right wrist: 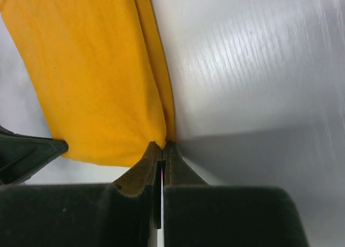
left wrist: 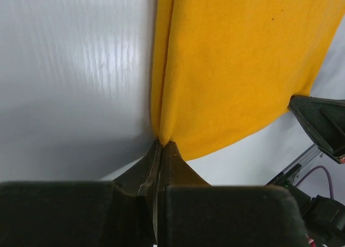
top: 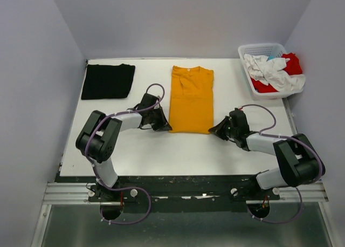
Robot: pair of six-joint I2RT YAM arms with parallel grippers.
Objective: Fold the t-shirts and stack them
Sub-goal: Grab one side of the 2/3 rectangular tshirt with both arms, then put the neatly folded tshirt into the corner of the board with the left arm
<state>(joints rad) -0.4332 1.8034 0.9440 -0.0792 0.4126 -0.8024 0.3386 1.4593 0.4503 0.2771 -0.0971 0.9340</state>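
Now left fingers (left wrist: 141,174) and right fingers (right wrist: 183,172) each pinch shut on the mustard t-shirt (top: 191,98).

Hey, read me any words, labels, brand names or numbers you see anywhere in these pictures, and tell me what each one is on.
None: no text can be read in any view.
mustard t-shirt: plain, no print; any neck tag is too small to tell.
black t-shirt: plain, nothing legible.
basket, with the white cloth and red cloth in it: no markings readable.
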